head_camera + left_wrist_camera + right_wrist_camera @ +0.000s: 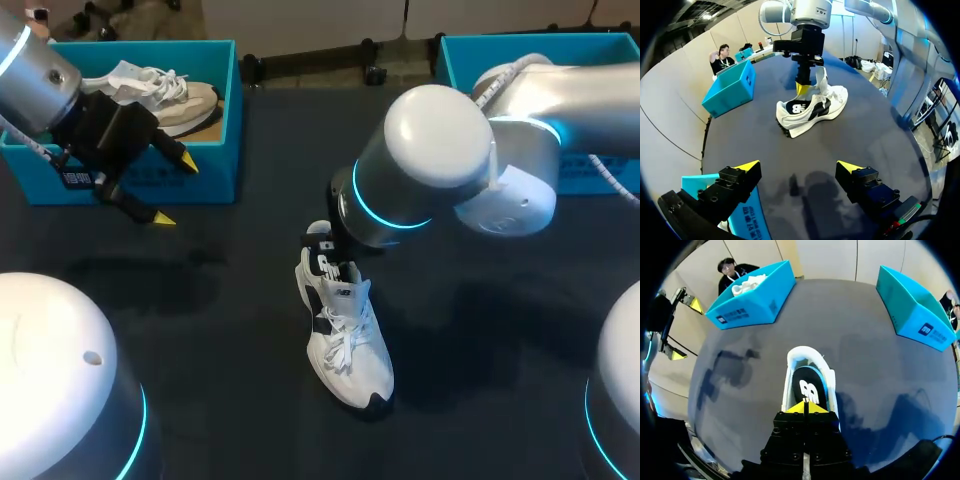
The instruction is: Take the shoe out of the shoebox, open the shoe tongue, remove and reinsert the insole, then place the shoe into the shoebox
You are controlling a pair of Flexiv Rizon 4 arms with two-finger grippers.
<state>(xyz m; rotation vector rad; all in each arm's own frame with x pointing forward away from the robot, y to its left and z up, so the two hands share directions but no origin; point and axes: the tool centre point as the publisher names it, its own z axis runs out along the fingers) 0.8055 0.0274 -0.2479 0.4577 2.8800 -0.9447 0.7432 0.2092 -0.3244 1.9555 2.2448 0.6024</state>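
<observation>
The white shoe (pixel 348 340) stands on the dark worktop (pixel 490 340) just under the right pincer (pixel 805 407), whose yellow tips are pressed together over the shoe's opening. The left pincer (pixel 799 167) hangs spread wide beside the blue shoebox (pixel 215 175), the shoe well ahead of it.

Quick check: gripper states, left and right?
Left gripper: open, empty.
Right gripper: closed, at the opening of the white-and-black sneaker; whether it pinches anything cannot be told.

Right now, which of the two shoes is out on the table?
The white-and-black shoe in the middle, at the right gripper; the other shoe lies in the blue box.
</observation>
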